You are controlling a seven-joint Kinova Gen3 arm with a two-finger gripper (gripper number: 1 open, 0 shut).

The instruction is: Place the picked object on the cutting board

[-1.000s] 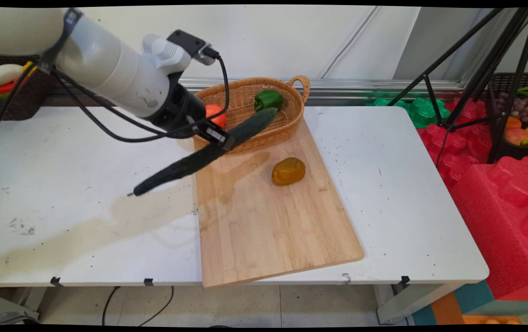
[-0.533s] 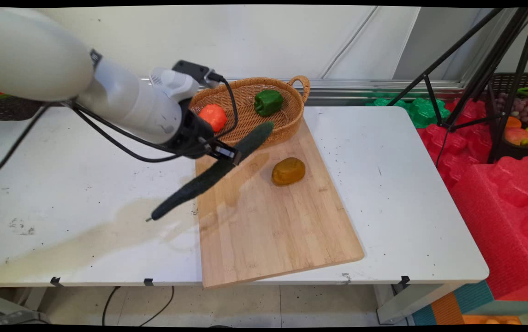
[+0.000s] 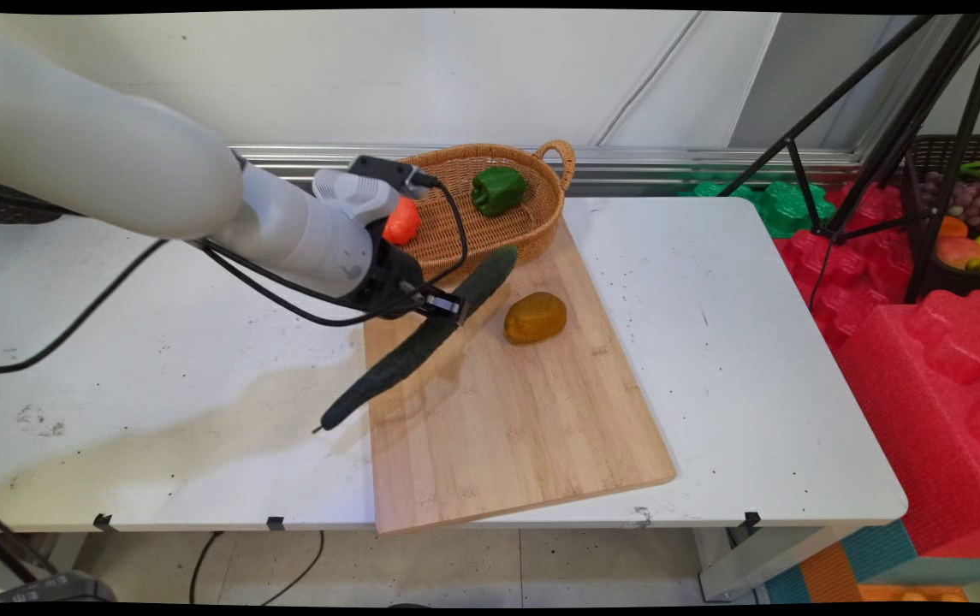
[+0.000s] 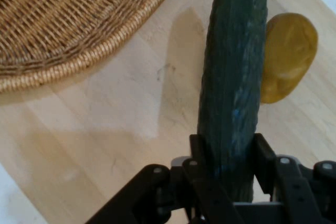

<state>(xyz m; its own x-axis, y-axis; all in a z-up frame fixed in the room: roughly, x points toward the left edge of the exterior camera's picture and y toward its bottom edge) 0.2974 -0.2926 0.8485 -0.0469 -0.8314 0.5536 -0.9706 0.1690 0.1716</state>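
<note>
Gripper [image 3: 448,306] clamped on cucumber [image 3: 414,345] mid-length, held above board [image 3: 532,428]; long axis diagonal, far end just beside potato [image 3: 535,317], near basket [image 3: 490,231].

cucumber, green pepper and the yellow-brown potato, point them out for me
cucumber [image 3: 408,359], main view, on its lower dark half below the fingers
green pepper [image 3: 498,189], main view, middle of its body, in the basket
potato [image 3: 535,317], main view, centre of its top, on the board

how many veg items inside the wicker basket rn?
2: a green pepper toward the basket's right end, and a red-orange one at its left end, partly behind the arm. The arm may hide more there.
</note>
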